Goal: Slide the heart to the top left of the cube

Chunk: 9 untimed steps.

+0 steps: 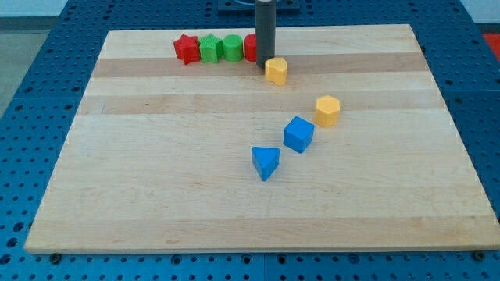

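My tip [264,65] rested on the pale wooden board [156,195] at its far edge, just left of the small yellow heart-shaped block [276,70], touching or nearly so. I carry no jaws, only a straight dark rod, and it held nothing. The blue cube [298,133] sat nearer and slightly right, well apart from the heart. A yellow hexagonal block [327,111] lay just right of the cube; a blue triangular block [266,162] near-left. Far row: red star [186,48], green star-like block [209,48], green cylinder [232,47], and a red block [250,48] partly hidden by the rod.
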Tool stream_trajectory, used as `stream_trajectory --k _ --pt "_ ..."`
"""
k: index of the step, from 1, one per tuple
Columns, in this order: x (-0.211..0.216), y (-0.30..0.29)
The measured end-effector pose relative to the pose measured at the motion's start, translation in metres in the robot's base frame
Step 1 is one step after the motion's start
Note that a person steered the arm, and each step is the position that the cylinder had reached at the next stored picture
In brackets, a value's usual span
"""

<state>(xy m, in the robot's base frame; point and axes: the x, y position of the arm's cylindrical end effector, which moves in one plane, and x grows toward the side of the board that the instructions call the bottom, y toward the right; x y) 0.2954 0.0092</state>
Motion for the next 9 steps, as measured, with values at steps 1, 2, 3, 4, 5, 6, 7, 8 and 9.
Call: stream_trajectory --k 1,2,3,4,5,6,7,8,9 --pt "0.008 0.004" --pt "0.010 0.014" --pt "0.010 0.029" --pt "0.010 0.037" --pt "0.010 0.044" --pt "0.012 0.045" --pt "0.017 0.045" --pt "0.033 0.045" --pt "0.044 0.045"
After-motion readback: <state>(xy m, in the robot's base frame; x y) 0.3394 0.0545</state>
